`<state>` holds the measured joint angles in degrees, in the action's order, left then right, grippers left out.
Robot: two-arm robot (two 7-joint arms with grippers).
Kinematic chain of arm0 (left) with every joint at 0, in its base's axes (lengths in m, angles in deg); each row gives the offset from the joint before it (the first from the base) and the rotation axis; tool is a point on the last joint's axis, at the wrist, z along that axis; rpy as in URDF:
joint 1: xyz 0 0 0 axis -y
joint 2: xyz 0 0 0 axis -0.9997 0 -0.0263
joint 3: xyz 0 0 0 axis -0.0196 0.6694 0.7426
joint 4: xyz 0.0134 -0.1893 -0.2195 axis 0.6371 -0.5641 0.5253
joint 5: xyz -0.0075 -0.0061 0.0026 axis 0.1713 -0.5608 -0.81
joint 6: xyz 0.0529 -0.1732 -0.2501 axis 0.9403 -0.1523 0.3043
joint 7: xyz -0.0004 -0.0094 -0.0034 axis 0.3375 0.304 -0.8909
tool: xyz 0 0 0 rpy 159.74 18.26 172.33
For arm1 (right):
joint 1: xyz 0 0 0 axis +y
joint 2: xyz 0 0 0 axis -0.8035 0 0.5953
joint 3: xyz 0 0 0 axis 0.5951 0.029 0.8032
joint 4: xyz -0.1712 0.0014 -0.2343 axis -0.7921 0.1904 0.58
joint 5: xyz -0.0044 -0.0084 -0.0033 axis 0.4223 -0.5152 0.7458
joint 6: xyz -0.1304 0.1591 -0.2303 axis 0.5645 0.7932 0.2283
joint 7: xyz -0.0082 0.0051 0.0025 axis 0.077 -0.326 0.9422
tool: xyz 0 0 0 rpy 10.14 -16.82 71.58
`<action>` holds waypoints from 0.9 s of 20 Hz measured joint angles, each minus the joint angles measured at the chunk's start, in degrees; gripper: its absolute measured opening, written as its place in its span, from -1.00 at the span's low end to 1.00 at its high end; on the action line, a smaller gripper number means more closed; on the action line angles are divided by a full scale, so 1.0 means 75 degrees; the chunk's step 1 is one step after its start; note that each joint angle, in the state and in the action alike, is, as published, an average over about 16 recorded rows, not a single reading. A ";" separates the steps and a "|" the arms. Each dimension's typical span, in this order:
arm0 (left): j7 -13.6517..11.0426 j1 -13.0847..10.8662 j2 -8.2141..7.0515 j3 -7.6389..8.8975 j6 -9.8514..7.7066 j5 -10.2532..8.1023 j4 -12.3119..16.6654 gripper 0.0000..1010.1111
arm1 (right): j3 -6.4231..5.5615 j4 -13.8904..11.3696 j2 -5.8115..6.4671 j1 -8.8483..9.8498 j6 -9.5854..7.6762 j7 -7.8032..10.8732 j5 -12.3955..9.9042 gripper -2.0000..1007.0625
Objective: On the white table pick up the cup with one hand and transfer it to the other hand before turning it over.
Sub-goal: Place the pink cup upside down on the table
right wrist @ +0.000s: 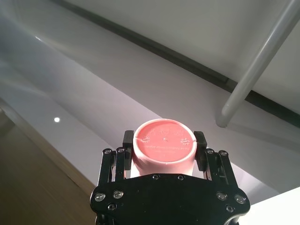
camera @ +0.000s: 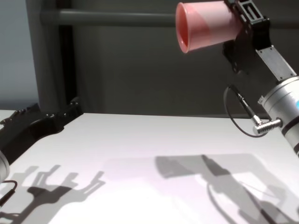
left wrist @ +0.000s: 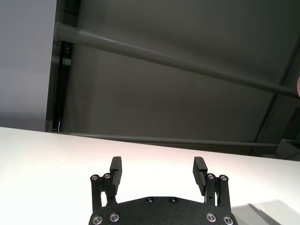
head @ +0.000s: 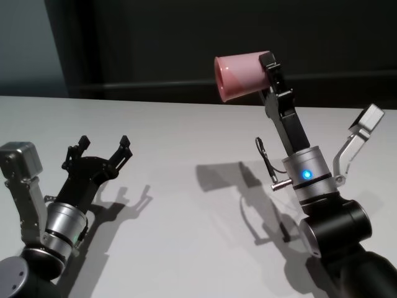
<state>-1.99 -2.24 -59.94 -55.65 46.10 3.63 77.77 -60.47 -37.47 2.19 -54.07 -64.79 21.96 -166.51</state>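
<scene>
The salmon-pink cup [head: 240, 73] is held high above the white table [head: 180, 143], lying on its side with its rim pointing toward my left. My right gripper [head: 268, 69] is shut on the cup near its base. The chest view shows the cup [camera: 205, 24] at the top with its open mouth to the left. The right wrist view shows the cup's base [right wrist: 164, 147] between the fingers [right wrist: 200, 149]. My left gripper [head: 102, 150] is open and empty, low over the table at the left, apart from the cup. It also shows in the left wrist view [left wrist: 158, 171].
A dark wall with a horizontal grey rail [camera: 112, 17] stands behind the table's far edge. The cup and arm cast a shadow [head: 229, 175] on the table's middle.
</scene>
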 joint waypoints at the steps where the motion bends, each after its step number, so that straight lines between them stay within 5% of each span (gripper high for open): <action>1: 0.0000 0.0000 0.0000 0.0000 0.0001 0.0001 0.0000 0.98 | 0.0043 -0.0052 0.0056 0.0003 0.0062 -0.0051 0.0084 0.48; 10: 0.0001 0.0002 0.0000 -0.0002 0.0005 0.0004 0.0000 0.98 | 0.0514 -0.0377 0.0505 -0.0033 0.0574 -0.0508 0.0912 0.48; 18: 0.0000 0.0002 0.0000 -0.0002 0.0005 0.0005 0.0001 0.98 | 0.1006 -0.0530 0.0850 -0.0141 0.0913 -0.1050 0.1993 0.48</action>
<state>-1.99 -2.23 -59.94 -55.67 46.14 3.67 77.78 -52.92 -41.44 8.57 -55.13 -57.94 14.09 -151.56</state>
